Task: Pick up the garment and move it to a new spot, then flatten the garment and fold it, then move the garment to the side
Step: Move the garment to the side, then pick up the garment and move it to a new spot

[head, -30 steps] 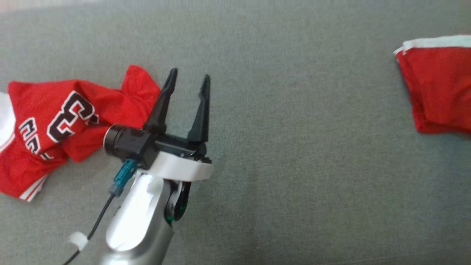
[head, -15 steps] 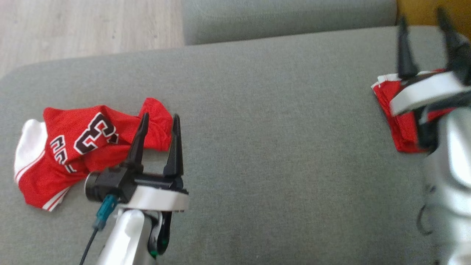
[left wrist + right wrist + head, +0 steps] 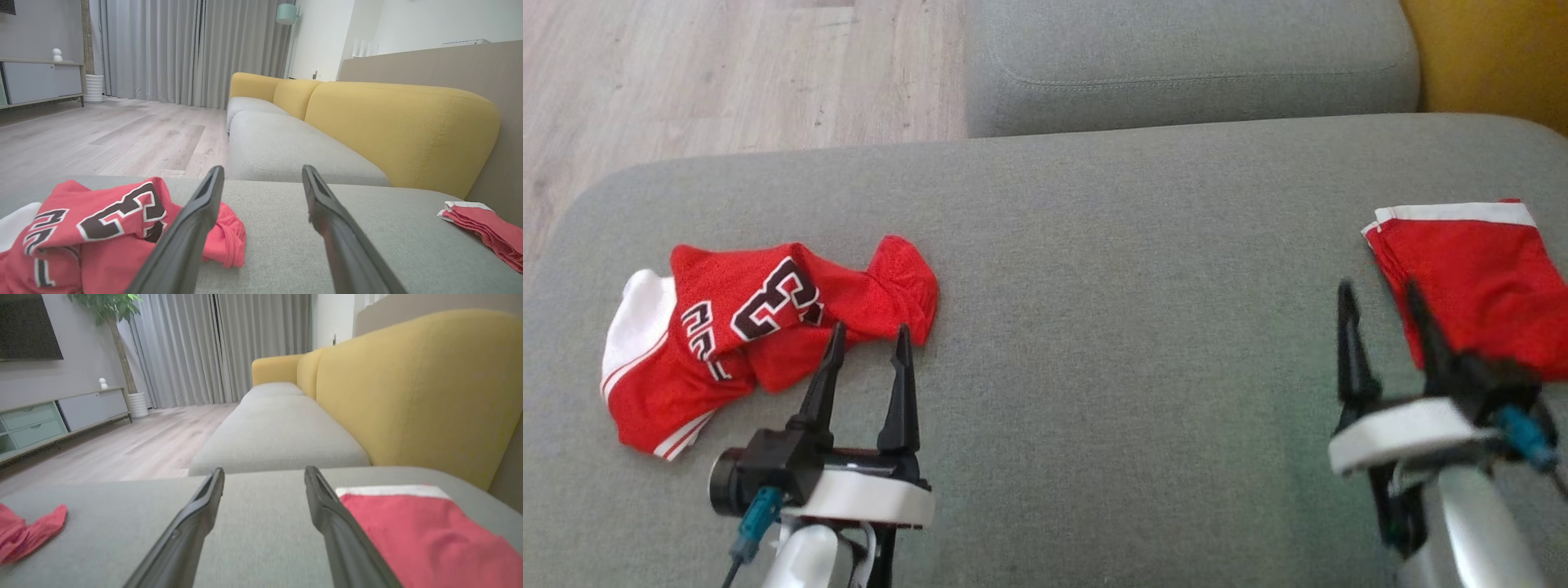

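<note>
A crumpled red garment with white trim and dark lettering lies on the left of the grey sofa seat. My left gripper is open, its fingertips just short of the garment's near right edge and touching nothing. In the left wrist view the garment sits left of the open left gripper. A folded red garment with a white band rests at the right. My right gripper is open and empty beside its near left corner. The right wrist view puts that folded garment right of the right gripper.
A second grey cushion adjoins the seat's far edge. The yellow backrest runs along the right. Wooden floor lies beyond the far left corner. A low cabinet and curtains stand farther off.
The head camera has shifted, bringing in the floor and far cushion. My left gripper has drawn back from the crumpled garment. My right gripper came into view and pulled back off the folded garment.
</note>
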